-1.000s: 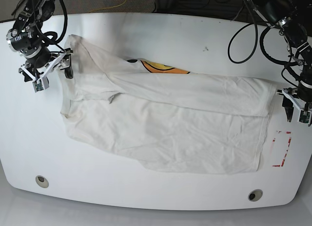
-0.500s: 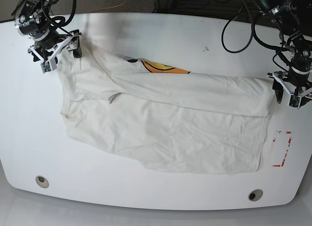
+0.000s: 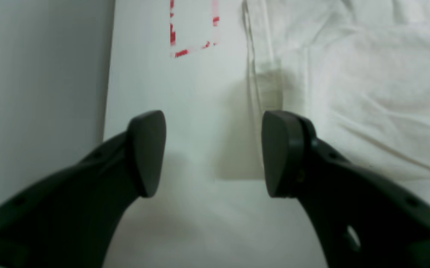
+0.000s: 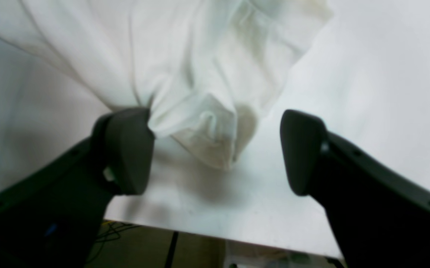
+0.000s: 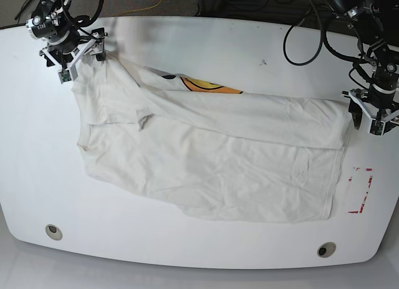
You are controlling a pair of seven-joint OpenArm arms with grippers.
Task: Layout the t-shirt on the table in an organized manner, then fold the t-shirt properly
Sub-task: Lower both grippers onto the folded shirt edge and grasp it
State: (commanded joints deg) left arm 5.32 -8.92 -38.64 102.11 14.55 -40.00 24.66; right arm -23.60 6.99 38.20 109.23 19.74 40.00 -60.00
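The off-white t-shirt [image 5: 218, 158] lies spread across the white table [image 5: 199, 46], its top part folded over so that only a strip of the orange print [image 5: 209, 85] shows. At the shirt's far left corner my right gripper [image 5: 78, 58] stands open. In the right wrist view a bunched corner of the t-shirt [image 4: 207, 137] sits between the fingers of that gripper [image 4: 215, 152] and touches the left one. My left gripper [image 5: 368, 122] is open beside the shirt's right edge. In the left wrist view this gripper [image 3: 215, 152] holds nothing, and the shirt's hem [image 3: 254, 74] runs by its right finger.
A red tape rectangle [image 5: 360, 189] marks the table right of the shirt and also shows as red tape [image 3: 192, 33] ahead of the left gripper. Two round grommet holes [image 5: 53, 232] [image 5: 325, 249] sit near the front edge. The table edge [image 4: 200, 227] lies just below the right gripper.
My right gripper has moved back and to the right to the shirt's far left corner, and that corner has shifted. My left gripper has moved back from beside the tape to the shirt's right edge.
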